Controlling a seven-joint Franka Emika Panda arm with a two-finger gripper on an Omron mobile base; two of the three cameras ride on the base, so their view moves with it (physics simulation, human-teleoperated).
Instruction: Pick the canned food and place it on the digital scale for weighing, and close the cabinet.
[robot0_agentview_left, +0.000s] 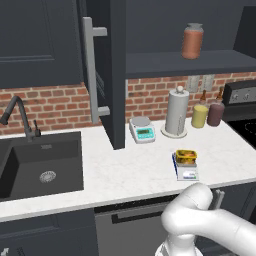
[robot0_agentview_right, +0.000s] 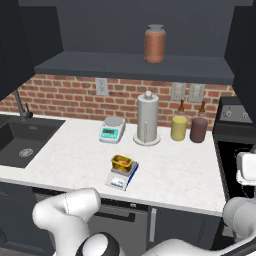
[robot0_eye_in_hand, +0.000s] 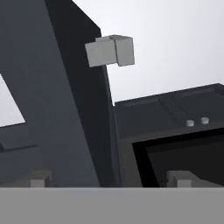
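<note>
While the canned food (robot0_agentview_left: 185, 156) sat on the digital scale (robot0_agentview_left: 186, 170) at lower right, the cabinet (robot0_agentview_left: 112, 75) door stood ajar at upper center, gripper jaws spread wide, grasping nothing.

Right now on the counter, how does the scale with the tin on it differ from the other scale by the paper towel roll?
The digital scale is flat and square with a blue edge; the white scale has a round platter and teal display. The digital scale carries the canned food; the white scale's platter is bare. The digital scale sits near the counter's front edge, the white scale back toward the brick wall. Both rest on the white counter.
</note>
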